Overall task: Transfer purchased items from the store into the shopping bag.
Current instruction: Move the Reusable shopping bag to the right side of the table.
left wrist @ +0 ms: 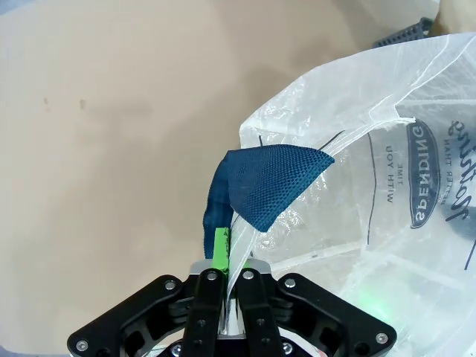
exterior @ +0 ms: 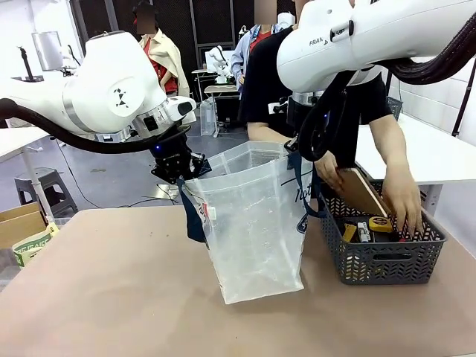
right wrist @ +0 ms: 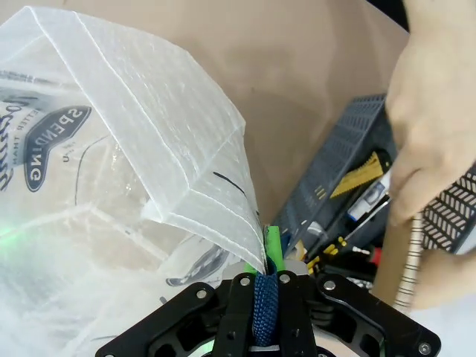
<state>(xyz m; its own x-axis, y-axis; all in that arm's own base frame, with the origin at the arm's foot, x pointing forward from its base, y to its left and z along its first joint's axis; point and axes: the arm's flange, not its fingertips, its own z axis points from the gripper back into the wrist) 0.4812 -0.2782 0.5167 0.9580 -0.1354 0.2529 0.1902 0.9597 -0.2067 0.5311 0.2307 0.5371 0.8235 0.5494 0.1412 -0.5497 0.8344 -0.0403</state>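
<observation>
Front view shows the tan table (exterior: 111, 297) bearing the clear shopping bag (exterior: 253, 230), upright and mouth open, just beside the grey basket (exterior: 379, 260). The left gripper (left wrist: 227, 245) is clamped on the bag's clear rim; the right gripper (right wrist: 266, 260) pinches a navy strap (right wrist: 265, 305). A person's hand (exterior: 327, 169) grips a tilted flat brown pack (exterior: 361, 190) over the basket, where a small yellow piece (exterior: 381, 223) lies.

We find the shopping bag (exterior: 253, 223) standing mid-way along the desk (exterior: 111, 297), the basket (exterior: 379, 262) just right of it with small goods (exterior: 381, 223) lying inside, the board-like pack (exterior: 362, 192) leaning over the basket's left rear, and a person (exterior: 268, 82) behind.
</observation>
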